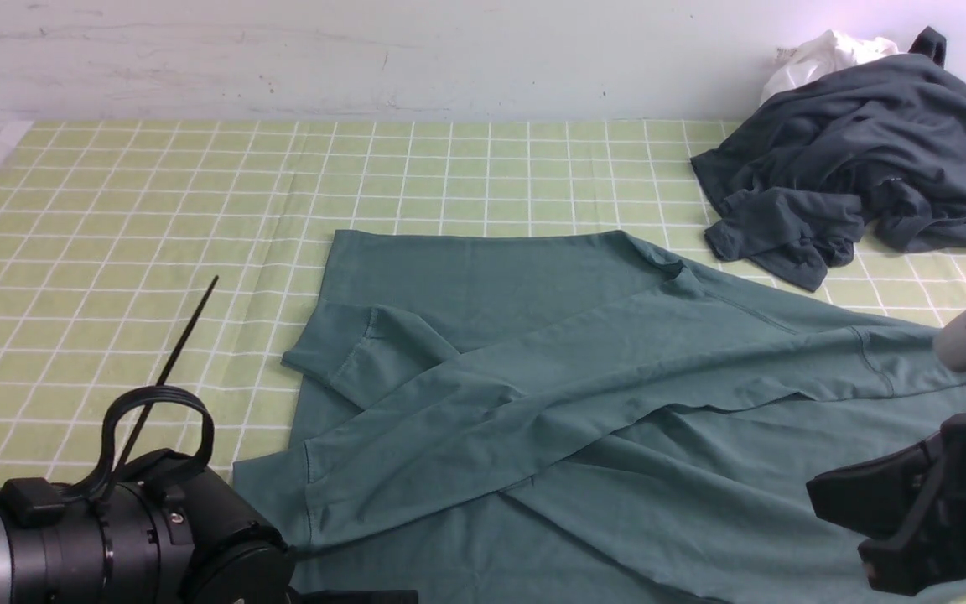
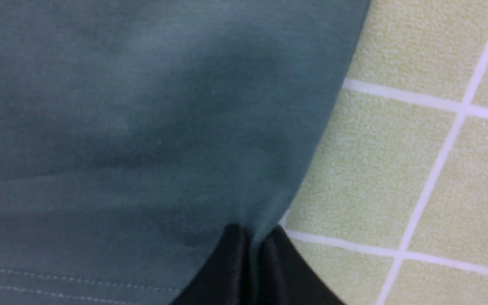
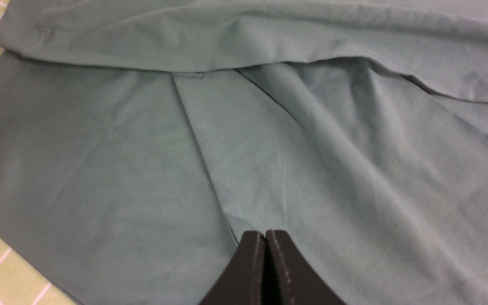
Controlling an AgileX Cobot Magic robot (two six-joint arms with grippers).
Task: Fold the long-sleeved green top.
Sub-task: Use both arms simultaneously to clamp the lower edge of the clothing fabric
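Left arm (image 1: 114, 537): low at the near-left corner, with a black cable loop (image 1: 156, 411) on top of it.
Black strip (image 1: 177, 348): thin and slanted, rising from the left arm over the tabletop (image 1: 114, 210).
Left hand (image 2: 253, 237): clenched on the edge of the green long-sleeved top (image 1: 533, 377). A thin ridge of the cloth runs into the slit between its two black fingers (image 2: 231, 267).
Tabletop: covered in light green with a white grid. It lies bare just beside the left hand's fingertips and well beyond them.
Green long-sleeved top: spread on the tabletop between the two hands and reaching away from both. Its near-left edge is in the left hand and its right part lies under the right hand (image 3: 265, 239).
Folded sleeve (image 1: 366, 352): turned in onto the body, beyond the left hand and beside the top's left edge.
Long sleeve (image 1: 617, 361): lies slantwise across the body, from the shoulder near the right hand to a cuff (image 1: 311, 495) close to the left arm.
Right hand: fingers pressed together, tips in the air above the body. No cloth is pinched between them.
Dark grey garment (image 1: 869, 168): a crumpled heap well beyond the right hand, near the top's far shoulder.
White cloth (image 1: 818, 54): behind the heap, touching it.
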